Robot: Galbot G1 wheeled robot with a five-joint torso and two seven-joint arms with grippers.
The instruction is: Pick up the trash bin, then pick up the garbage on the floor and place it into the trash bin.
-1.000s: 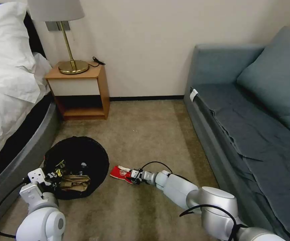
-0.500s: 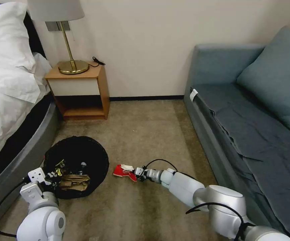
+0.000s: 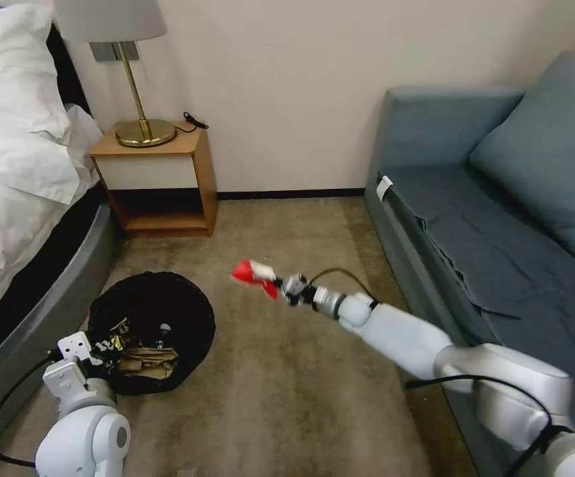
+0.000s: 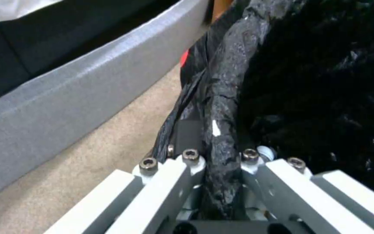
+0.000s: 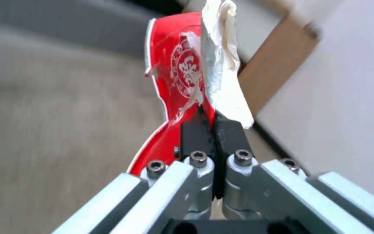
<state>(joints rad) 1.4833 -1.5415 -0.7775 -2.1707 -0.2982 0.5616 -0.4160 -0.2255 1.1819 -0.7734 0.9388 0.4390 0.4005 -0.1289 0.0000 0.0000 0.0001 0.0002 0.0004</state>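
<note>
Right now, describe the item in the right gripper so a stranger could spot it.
Between the bed and the blue sofa, the right gripper holds a snack packet above the carpet. It is bright red with a torn white end, unlike the tan paper in the trash bin.

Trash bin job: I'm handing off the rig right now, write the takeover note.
Left gripper: shut on the trash bin rim, beside the bed.
Right gripper: shut on the red-white snack packet, held in the air above the carpet, to the right of the bin.
Done: tan paper, a small bottle and a wrapper lie in the bin.
Left: carry the packet over the bin and release it.
</note>
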